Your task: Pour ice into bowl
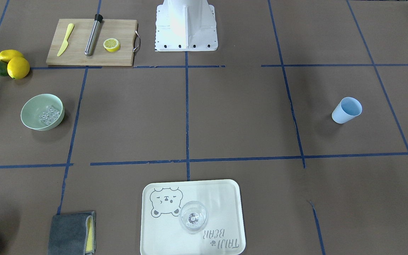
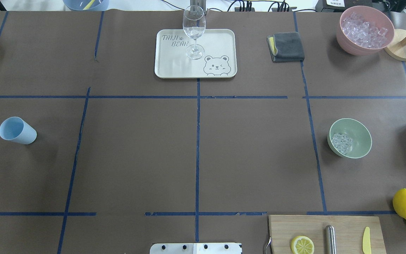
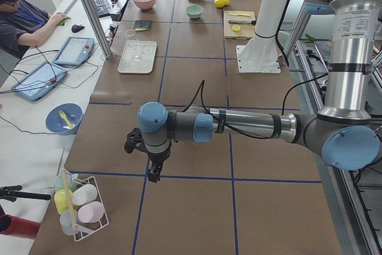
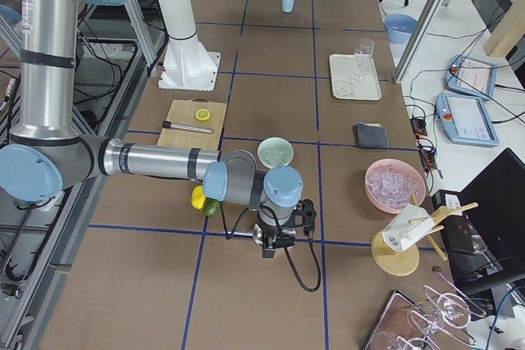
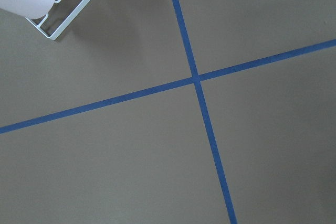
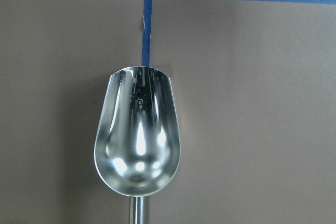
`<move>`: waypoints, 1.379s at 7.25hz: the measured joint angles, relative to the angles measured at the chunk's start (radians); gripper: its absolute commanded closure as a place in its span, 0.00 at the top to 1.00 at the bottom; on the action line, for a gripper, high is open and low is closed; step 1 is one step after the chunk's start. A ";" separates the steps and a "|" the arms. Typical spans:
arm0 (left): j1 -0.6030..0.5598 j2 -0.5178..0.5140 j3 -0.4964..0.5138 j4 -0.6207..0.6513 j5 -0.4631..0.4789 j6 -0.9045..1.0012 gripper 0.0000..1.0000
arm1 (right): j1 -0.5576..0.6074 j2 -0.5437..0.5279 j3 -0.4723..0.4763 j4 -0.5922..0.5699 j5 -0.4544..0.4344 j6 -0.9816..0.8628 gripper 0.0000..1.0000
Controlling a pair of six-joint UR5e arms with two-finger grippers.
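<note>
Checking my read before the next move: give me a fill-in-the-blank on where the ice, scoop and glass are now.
The small ice cubes lie in the mint-green ____.
The metal scoop in the right wrist view is ____.
The stemmed glass stands on the bear-print ____.
Missing words: bowl; empty; tray.

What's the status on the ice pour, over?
Left hand, right hand: open or shut, cannot tell. Ice in bowl. Scoop empty. Nothing over the bowl.
</note>
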 measured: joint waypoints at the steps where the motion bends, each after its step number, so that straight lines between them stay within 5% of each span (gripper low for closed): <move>1: 0.000 0.002 0.006 -0.001 0.001 0.001 1.00 | 0.000 0.000 0.003 0.000 -0.002 -0.003 1.00; 10: 0.000 0.007 0.024 0.001 -0.006 0.007 1.00 | -0.001 0.003 0.035 0.001 -0.040 0.004 1.00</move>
